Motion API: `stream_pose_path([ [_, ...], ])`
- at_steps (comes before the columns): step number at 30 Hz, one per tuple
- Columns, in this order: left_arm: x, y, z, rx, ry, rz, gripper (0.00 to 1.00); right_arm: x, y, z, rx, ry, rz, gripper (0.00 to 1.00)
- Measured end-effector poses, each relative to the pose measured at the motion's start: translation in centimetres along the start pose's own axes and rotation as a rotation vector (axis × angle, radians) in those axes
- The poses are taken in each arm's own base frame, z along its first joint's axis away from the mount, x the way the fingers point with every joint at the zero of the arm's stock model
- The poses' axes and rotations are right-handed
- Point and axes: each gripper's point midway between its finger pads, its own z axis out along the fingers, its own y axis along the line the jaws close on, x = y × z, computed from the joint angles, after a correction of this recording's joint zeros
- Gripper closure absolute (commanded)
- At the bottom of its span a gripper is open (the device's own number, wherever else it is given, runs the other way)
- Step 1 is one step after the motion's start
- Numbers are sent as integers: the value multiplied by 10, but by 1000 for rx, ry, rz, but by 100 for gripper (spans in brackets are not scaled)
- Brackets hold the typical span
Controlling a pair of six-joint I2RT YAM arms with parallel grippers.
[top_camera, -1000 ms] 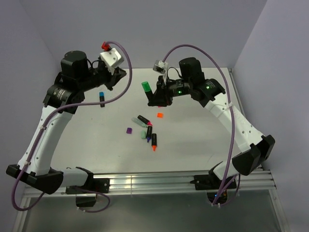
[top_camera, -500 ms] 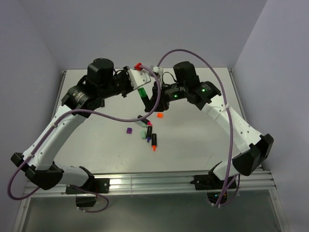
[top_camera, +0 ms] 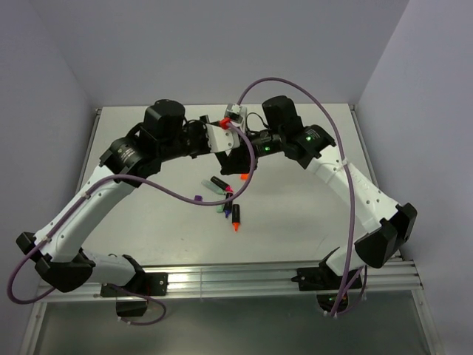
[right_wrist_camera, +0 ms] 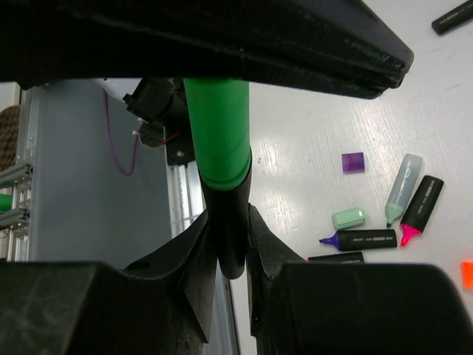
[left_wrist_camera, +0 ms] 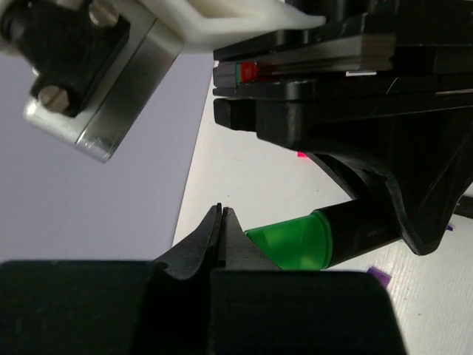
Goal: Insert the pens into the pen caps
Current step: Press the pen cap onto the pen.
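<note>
Right now the right fingers [right_wrist_camera: 228, 222] are pinching the black barrel of the green pen [right_wrist_camera: 218, 126], carrying it clear of the desk [top_camera: 295, 214], with its green end pointing up toward the wrist camera's side and toward the other arm. The left fingers [left_wrist_camera: 222, 218] are pressing tightly together with nothing between them. In the left wrist view the pen's green end is sitting just beside them, to their right, and whether it is touching them cannot be told. From above, the left arm [top_camera: 96, 200] and the right arm [top_camera: 355, 185] are reaching inward and meeting over the rear middle of the desk, so the held pen is hiding between the two wrists there. The other pieces are lying loose on the desk, a little nearer the bases than that meeting point. The orange pen [top_camera: 236, 217] is lying nearest the bases with its tip pointing toward them. The pink pen [right_wrist_camera: 421, 207] and the purple pen [right_wrist_camera: 362, 239] are resting close together, with the pale green cap [right_wrist_camera: 349, 218] just beside the purple pen. The purple cap [right_wrist_camera: 352, 162] is sitting apart from that cluster, and the orange cap [top_camera: 244, 176] is lying alone near the right fingers.
</note>
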Motion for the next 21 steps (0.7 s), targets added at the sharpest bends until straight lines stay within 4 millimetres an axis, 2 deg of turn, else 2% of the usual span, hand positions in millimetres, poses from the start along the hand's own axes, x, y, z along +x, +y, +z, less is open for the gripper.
stream_pose_path([
  [11,4,-19,-1,14,35,94,100,16,5,3,-27,59,59,100],
  [21,-1,-24,1,-7,37,81,100,19,8,1,-26,80,85,100],
])
